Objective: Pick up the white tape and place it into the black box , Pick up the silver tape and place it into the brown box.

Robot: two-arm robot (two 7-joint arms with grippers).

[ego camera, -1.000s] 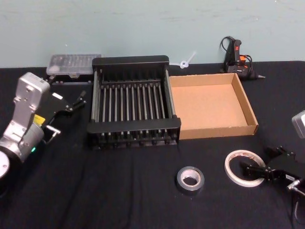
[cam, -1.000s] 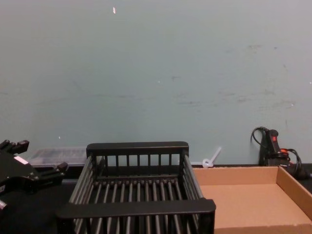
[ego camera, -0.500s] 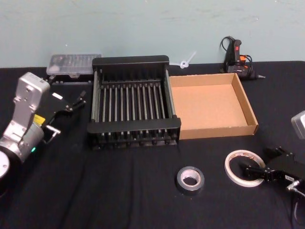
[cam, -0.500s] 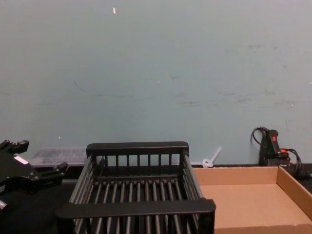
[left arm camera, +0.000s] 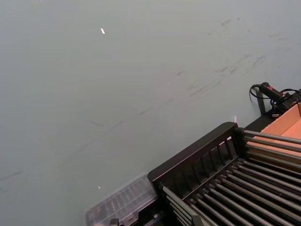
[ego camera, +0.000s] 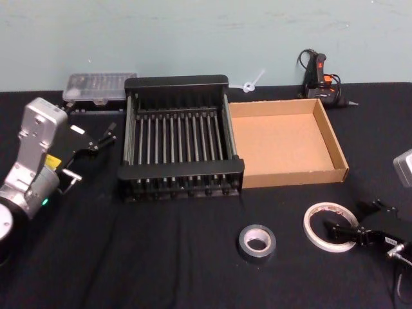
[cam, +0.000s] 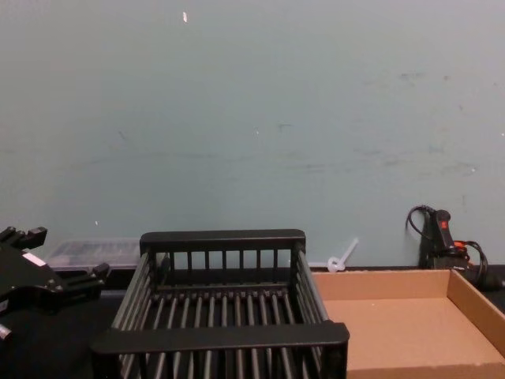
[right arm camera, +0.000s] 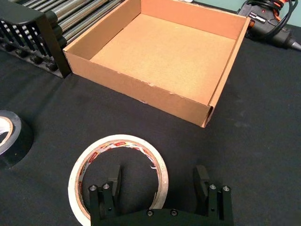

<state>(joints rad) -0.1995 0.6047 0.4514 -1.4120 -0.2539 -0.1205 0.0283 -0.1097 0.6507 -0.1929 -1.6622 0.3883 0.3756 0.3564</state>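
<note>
Right gripper point(right arm camera: 160, 186) fingers are spread wide and hold nothing; one finger point(right arm camera: 114, 181) is seen inside the ring of the white tape point(right arm camera: 117, 175), the other point(right arm camera: 202, 181) outside it, clear of the rim, so the near wall of the ring lies between them. In the head view the right gripper point(ego camera: 344, 230) is low over the black table point(ego camera: 161, 257) at its right front, at the white tape point(ego camera: 330, 225). The tape lies flat, its reddish core print visible. Step in hand is judged to be the grasp of the white tape, not yet closed. For a clean pick, the fingers would be lowered until the tips are close to the cloth, then closed across the thin wall squarely; a skewed pinch is likely to tilt or slide so light a ring. The silver tape point(ego camera: 257, 240) lies just beside, to the left, untouched; contact with it should be avoided on the lift. Beyond stand the brown box point(ego camera: 286, 141) and, touching its left wall, the black box point(ego camera: 178, 136), neither holding any tape. The carry is judged to pass over the brown box, so a high lift is advised. The left gripper point(ego camera: 96, 140) is parked left of the black box, with fingers apart and nothing held.
</note>
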